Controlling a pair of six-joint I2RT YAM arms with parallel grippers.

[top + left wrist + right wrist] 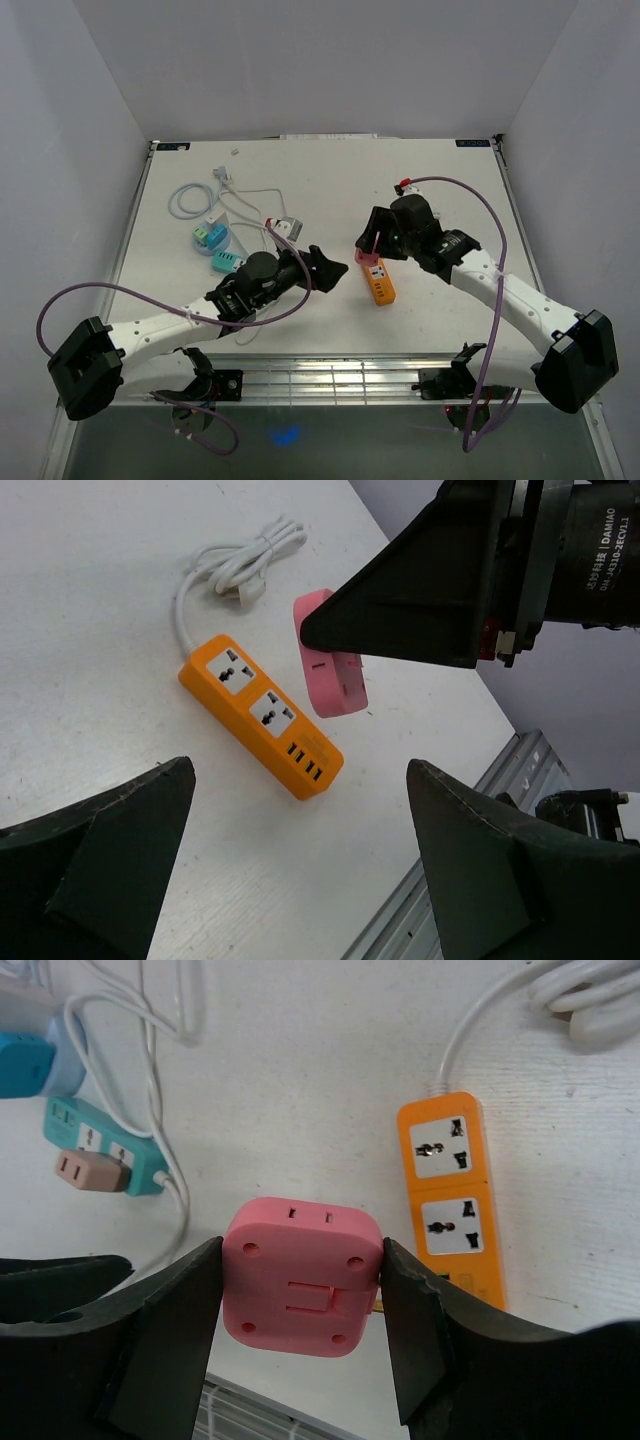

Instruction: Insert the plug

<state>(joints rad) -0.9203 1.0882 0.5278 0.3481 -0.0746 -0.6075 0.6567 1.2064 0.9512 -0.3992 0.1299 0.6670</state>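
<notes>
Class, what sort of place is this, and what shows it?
Probably a robotics lab test cell: a white table boxed in by plain white walls, a left robot arm and right robot arm bolted at its edge, and an orange plastic power strip as a prop.

From my station I count one orange power strip (262, 715) with two sockets (228, 667) and four USB ports (305, 760), one coiled white cord (240, 560), one pink plug (302, 1275), one teal strip (105, 1145), one tan plug (88, 1169), and two grippers: left gripper (330, 262), right gripper (302, 1260)
</notes>
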